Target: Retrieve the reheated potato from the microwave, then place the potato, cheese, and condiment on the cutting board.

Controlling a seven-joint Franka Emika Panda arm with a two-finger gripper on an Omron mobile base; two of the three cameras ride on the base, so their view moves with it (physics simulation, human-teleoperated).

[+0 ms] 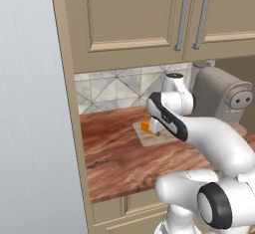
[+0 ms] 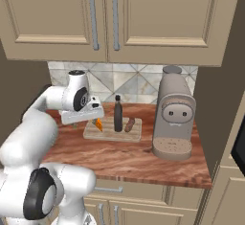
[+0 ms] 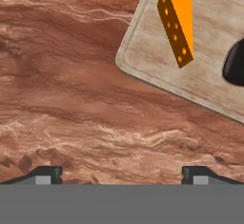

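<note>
The pale wooden cutting board (image 2: 136, 134) lies on the reddish-brown counter. On it the orange cheese wedge (image 2: 98, 124) lies at the left, the dark condiment bottle (image 2: 118, 114) stands upright in the middle, and the brown potato (image 2: 129, 125) lies at the right. My gripper (image 2: 80, 118) hovers above the counter just left of the board, open with nothing between its fingers. In the hand view the gripper (image 3: 121, 175) points down at bare counter; the cheese (image 3: 177, 23) and the board's corner (image 3: 143, 66) sit at the upper right. A black sliver of the microwave (image 2: 239, 147) shows at the right edge.
A beige coffee machine (image 2: 173, 118) stands on the counter right of the board. Wall cabinets (image 2: 105, 18) hang overhead and a tiled backsplash (image 2: 134, 83) runs behind. A tall cabinet side (image 1: 69, 103) bounds the counter's left end.
</note>
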